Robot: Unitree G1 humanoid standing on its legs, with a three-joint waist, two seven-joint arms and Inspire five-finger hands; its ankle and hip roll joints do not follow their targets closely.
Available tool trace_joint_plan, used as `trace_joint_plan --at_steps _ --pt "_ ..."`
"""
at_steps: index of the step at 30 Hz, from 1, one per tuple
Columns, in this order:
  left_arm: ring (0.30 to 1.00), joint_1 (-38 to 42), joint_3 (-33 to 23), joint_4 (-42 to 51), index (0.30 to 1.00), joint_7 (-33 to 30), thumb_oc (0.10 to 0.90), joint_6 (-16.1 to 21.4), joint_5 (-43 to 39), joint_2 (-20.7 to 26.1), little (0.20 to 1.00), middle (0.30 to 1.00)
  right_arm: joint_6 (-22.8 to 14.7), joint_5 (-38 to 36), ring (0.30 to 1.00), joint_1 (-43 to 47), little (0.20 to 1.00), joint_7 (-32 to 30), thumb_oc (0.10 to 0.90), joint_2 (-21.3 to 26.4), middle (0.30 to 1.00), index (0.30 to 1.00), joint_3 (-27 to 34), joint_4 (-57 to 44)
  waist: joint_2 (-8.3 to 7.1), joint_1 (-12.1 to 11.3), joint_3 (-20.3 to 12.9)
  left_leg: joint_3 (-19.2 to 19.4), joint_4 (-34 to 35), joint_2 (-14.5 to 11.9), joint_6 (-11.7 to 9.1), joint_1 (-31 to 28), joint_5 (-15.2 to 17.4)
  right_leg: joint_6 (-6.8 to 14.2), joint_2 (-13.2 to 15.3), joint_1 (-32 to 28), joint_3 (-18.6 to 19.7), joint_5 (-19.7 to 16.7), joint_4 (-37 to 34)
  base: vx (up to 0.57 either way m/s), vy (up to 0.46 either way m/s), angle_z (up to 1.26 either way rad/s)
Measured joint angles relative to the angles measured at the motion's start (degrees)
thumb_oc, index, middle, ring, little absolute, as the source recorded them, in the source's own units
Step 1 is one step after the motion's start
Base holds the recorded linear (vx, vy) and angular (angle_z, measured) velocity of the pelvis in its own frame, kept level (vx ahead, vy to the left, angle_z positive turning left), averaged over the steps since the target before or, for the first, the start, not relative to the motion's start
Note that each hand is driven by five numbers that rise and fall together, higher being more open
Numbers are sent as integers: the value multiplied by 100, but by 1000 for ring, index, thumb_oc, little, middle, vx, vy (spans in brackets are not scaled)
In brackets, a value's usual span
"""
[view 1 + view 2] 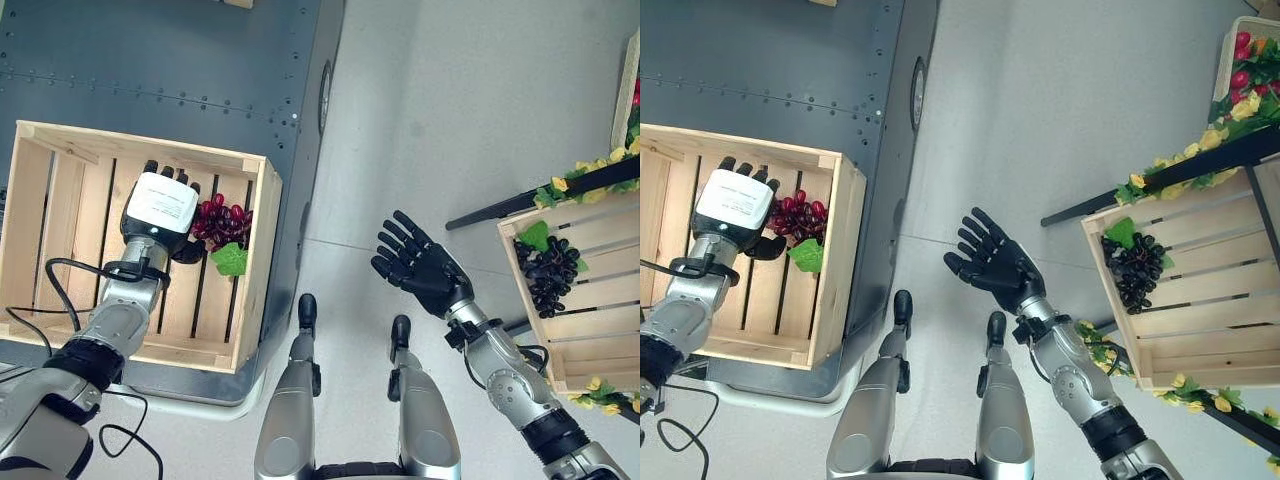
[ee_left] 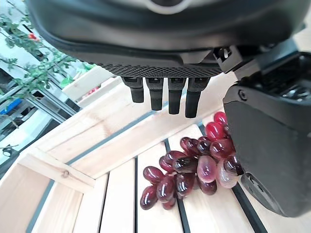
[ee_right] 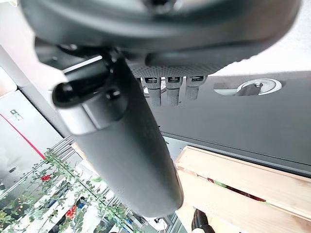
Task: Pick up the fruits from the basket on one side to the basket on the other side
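Note:
A bunch of red grapes [image 1: 222,222] with a green leaf lies on the slats of the left wooden crate [image 1: 255,260]. My left hand [image 1: 160,205] hovers inside that crate just beside the bunch. In the left wrist view its fingers [image 2: 167,94] are straight and its thumb [image 2: 272,145] stands right against the red grapes [image 2: 194,167] without closing on them. My right hand [image 1: 425,265] is open, palm up, in mid-air between the two crates and holds nothing. A bunch of dark grapes [image 1: 550,275] with a leaf lies in the right wooden crate [image 1: 590,330].
The left crate stands on a dark riveted metal platform [image 1: 200,60]. Black shelf bars with a yellow-flower garland [image 1: 590,175] run above the right crate. Another box with red fruit [image 1: 1250,60] sits at the far right. Grey floor [image 1: 450,100] lies between the crates.

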State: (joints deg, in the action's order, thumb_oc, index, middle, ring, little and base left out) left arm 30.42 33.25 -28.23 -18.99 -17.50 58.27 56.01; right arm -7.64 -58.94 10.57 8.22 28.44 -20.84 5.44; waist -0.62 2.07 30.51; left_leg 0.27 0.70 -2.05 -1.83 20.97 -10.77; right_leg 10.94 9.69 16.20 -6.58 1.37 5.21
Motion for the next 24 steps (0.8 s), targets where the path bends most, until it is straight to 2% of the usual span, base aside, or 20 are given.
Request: trace_joint_plan --at_steps 5,17,18,19,21,24 --pt "900 116 35 -123 900 87 800 -177 21 -179 900 900 -2 3 900 52 900 -22 800 -10 900 900 -4 27 -8 14 -1 4 0 -4 0 26 0 0 -4 27 3 -1 4 0 0 0" --pt "900 640 454 -251 900 1474 800 -340 906 -334 900 900 -9 7 900 205 900 -83 800 -218 900 900 -38 169 -75 33 -7 14 -3 -5 1 136 1 0 -6 136 16 -4 8 0 0 0" --pt "648 670 461 -251 648 1533 632 -344 913 -335 648 648 -9 7 900 228 900 -91 800 -218 900 900 -75 169 -89 37 -6 14 -3 -5 1 136 1 0 -6 136 16 -4 8 0 0 0" --pt "556 679 462 -251 556 1552 571 -345 916 -336 556 556 -9 7 900 244 900 -98 800 -218 900 900 -92 169 -95 37 -6 14 -3 -5 1 137 1 0 -6 137 16 -4 8 0 0 0" --pt "300 725 477 -325 300 1538 400 -357 914 -359 300 300 -10 6 900 293 900 -120 800 -227 900 900 -147 169 -123 41 -6 13 -7 -10 1 138 1 0 -10 138 16 -4 10 0 0 0" --pt "300 755 492 -344 300 1503 400 -357 913 -363 300 300 -10 8 900 304 900 -120 800 -229 900 900 -180 169 -148 45 -6 12 -7 -15 1 142 0 -1 -15 138 14 -5 9 0 0 0"
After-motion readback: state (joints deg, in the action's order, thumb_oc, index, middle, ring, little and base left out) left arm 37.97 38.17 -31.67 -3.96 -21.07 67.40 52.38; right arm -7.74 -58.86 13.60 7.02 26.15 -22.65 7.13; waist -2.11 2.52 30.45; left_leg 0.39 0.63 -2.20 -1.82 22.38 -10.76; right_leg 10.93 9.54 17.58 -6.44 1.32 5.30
